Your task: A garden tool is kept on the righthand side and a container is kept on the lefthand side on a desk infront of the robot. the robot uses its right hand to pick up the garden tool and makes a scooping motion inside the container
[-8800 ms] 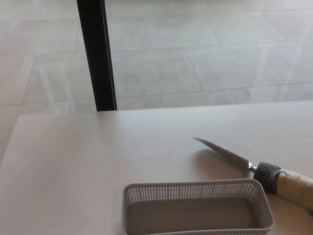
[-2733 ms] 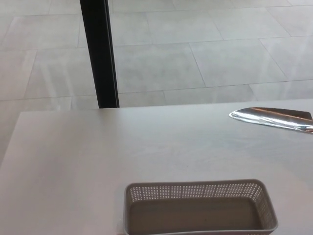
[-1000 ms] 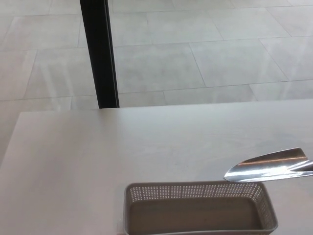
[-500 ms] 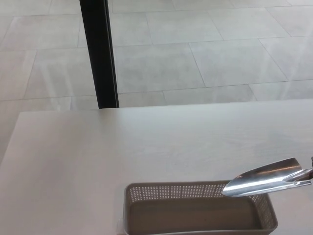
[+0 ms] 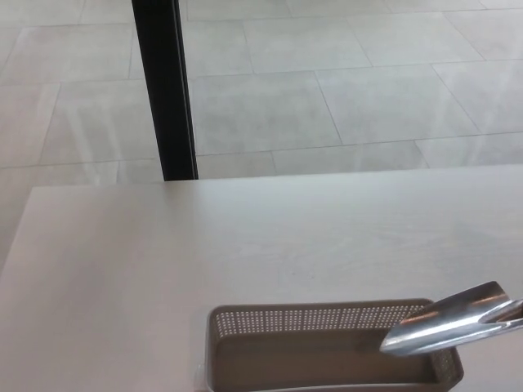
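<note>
Hands were out of the picture, both of them, so I could not tell if the fingers were wide, narrow or wrapped around anything. Only the shiny metal scoop (image 5: 451, 322) showed, poking in from the right edge. Its handle was cut off by that edge. Something out of the picture must have been holding it up, most likely the right hand, but that is my guess.

The scoop's rounded tip hung over the right end of the basket (image 5: 245, 320), tilted down toward the inside. I could not tell if it touched the rim or the bottom. The basket was grey, with little holes all along its walls, and it looked empty. It sat at the near edge of the pale table (image 5: 163, 245), low in the picture, with its front side cut off.

Past the table was a tiled floor (image 5: 343, 106) and a black post (image 5: 163, 90) standing up from it.

I think the scooping part was just starting. The basket looked light, so a hard push from the scoop could slide it or tip it off the near edge. The tip could also catch in one of the little holes. And since the grip was hidden, a loose hold could let the scoop twist or drop
</note>
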Robot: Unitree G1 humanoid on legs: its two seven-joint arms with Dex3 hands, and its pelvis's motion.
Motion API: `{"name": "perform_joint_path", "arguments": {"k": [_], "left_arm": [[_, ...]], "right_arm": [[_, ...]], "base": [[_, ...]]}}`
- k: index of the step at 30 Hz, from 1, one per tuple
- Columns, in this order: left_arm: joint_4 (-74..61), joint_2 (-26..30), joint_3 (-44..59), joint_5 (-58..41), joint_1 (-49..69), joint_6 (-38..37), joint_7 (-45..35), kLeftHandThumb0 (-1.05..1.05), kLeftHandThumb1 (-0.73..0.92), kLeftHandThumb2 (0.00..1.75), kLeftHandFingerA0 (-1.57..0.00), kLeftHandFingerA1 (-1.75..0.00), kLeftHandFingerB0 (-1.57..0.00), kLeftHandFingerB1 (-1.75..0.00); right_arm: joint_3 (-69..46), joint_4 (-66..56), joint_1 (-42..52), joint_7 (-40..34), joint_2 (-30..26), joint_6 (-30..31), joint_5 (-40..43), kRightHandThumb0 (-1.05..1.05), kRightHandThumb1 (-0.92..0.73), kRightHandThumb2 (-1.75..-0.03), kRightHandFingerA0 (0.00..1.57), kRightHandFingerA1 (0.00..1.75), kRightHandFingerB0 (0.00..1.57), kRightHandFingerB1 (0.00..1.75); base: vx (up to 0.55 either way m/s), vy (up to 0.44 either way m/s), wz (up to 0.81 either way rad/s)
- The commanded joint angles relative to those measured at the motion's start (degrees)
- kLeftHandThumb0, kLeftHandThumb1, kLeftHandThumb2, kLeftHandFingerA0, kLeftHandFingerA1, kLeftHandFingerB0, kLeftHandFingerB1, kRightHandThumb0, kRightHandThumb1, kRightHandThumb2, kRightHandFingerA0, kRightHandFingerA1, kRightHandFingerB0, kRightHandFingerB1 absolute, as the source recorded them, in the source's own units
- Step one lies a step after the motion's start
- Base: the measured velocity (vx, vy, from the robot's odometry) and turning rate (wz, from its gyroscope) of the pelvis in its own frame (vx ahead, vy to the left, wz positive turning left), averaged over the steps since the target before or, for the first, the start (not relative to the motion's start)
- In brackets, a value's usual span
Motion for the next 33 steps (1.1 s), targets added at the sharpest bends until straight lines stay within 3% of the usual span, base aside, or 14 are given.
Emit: {"name": "perform_joint_path", "arguments": {"k": [1, 2, 3, 6, 8, 11, 12, 16, 18, 21, 24, 26, 27, 33], "left_arm": [[-0.13, 0.69, -0.4, -0.08, 0.04, 0.87, 0.68, -0.39, 0.66, 0.6, -0.66, -0.75, -0.47, -0.57], [-0.13, 0.69, -0.43, -0.11, 0.04, 0.87, 0.69, -0.39, 0.66, 0.6, -0.66, -0.75, -0.47, -0.57], [0.31, 0.78, -0.15, -0.46, 0.05, 0.66, 0.08, -0.39, 0.66, 0.59, -0.63, -0.72, -0.46, -0.54], [0.71, 0.92, 0.29, -0.89, -0.21, 0.97, -0.2, -0.38, 0.66, 0.6, -0.61, -0.71, -0.45, -0.54], [0.9, 0.95, 0.25, -0.81, -0.1, 0.55, -0.36, -0.38, 0.65, 0.59, -0.69, -0.8, -0.48, -0.57], [0.03, 1.28, -0.81, 0.03, 0.2, 0.87, -0.52, -0.38, 0.66, 0.59, -0.65, -0.75, -0.5, -0.55], [-0.12, 1.07, -0.27, -0.61, 0.29, 0.75, -0.57, -0.37, 0.67, 0.6, -0.62, -0.74, -0.48, -0.56], [0.47, 1.14, -0.43, -0.38, 0.44, 0.52, -0.62, -0.37, 0.66, 0.6, -0.61, -0.7, -0.45, -0.54], [0.89, 1.21, -0.6, -0.17, 0.35, 0.4, -0.86, -0.38, 0.66, 0.6, -0.65, -0.7, -0.47, -0.54], [0.83, 1.17, -0.62, -0.15, 0.14, 0.8, -0.19, -0.37, 0.66, 0.6, -0.65, -0.71, -0.47, -0.54], [0.66, 0.99, -0.68, -0.12, 0.72, 0.51, -0.21, -0.38, 0.67, 0.6, -0.66, -0.72, -0.47, -0.55], [0.25, 0.66, -0.16, -0.7, 0.76, 0.64, 0.02, -0.39, 0.67, 0.6, -0.67, -0.73, -0.47, -0.55], [0.21, 0.69, -0.25, -0.64, 0.71, 0.67, -0.15, -0.39, 0.67, 0.6, -0.67, -0.73, -0.47, -0.55], [0.4, 0.69, -0.22, -0.62, 0.52, 1.15, -0.02, -0.38, 0.66, 0.6, -0.68, -0.73, -0.48, -0.56]], "right_arm": [[1.81, -0.08, -0.73, -3.61, -1.71, 1.12, -3.35, -0.36, -0.49, -0.59, 0.96, 1.54, 0.99, 0.8], [1.97, -0.02, -0.8, -3.72, -1.74, 1.17, -3.33, -0.36, -0.49, -0.59, 0.96, 1.54, 0.99, 0.8], [2.31, -1.47, -0.55, -2.45, -2.24, 2.32, -4.42, -0.36, -0.48, -0.58, 0.97, 1.52, 1.01, 0.69], [2.74, -2.28, -0.58, -1.6, -2.35, 2.25, -4.63, -0.33, -0.49, -0.55, 0.97, 1.5, 1.0, 0.68], [2.99, -2.98, -0.57, -1.23, -2.24, 2.24, -4.76, -0.36, -0.52, -0.58, 0.97, 1.44, 1.0, 0.64], [2.8, -4.21, 0.31, -0.36, -1.65, 4.32, -4.93, -0.38, -0.53, -0.56, 1.0, 1.45, 1.02, 0.64], [2.15, -6.03, 1.01, 1.5, -1.52, 5.33, -4.47, -0.39, -0.52, -0.6, 0.97, 1.49, 1.01, 0.72], [0.72, -9.89, 3.21, 6.47, -0.76, 7.75, -2.87, -0.39, -0.52, -0.6, 0.95, 1.52, 1.0, 0.74], [-0.56, -13.23, 4.21, 11.61, 0.78, 10.4, -1.87, -0.38, -0.53, -0.56, 0.94, 1.51, 1.01, 0.58], [-1.41, -15.1, 4.74, 13.79, 1.71, 11.92, -2.0, -0.38, -0.53, -0.56, 0.96, 1.48, 1.02, 0.57], [-2.9, -20.15, 6.19, 20.76, 3.24, 14.22, -0.67, -0.4, -0.55, -0.57, 0.93, 1.51, 1.0, 0.57], [-3.9, -27.88, 7.47, 31.54, 4.8, 18.25, -0.77, -0.38, -0.61, -0.58, 0.87, 1.54, 0.98, 0.77], [-4.03, -29.44, 7.79, 33.82, 5.3, 18.68, -0.27, -0.36, -0.57, -0.61, 0.86, 1.55, 1.0, 0.71], [-2.96, -33.02, 8.44, 36.83, 7.86, 19.26, -2.33, -0.36, -0.62, -0.61, 0.88, 1.57, 0.96, 0.85]], "base": [[0.0, 0.0, 0.0], [0.0, 0.0, 0.0], [0.0, 0.0, 0.0], [0.0, 0.0, 0.0], [0.0, 0.0, 0.0], [0.0, 0.0, 0.0], [0.0, 0.0, 0.0], [0.0, 0.0, 0.0], [0.0, 0.0, 0.0], [0.0, 0.0, 0.0], [0.0, 0.0, 0.0], [0.0, 0.0, 0.0], [0.0, 0.0, 0.0], [0.0, 0.0, 0.0]]}}
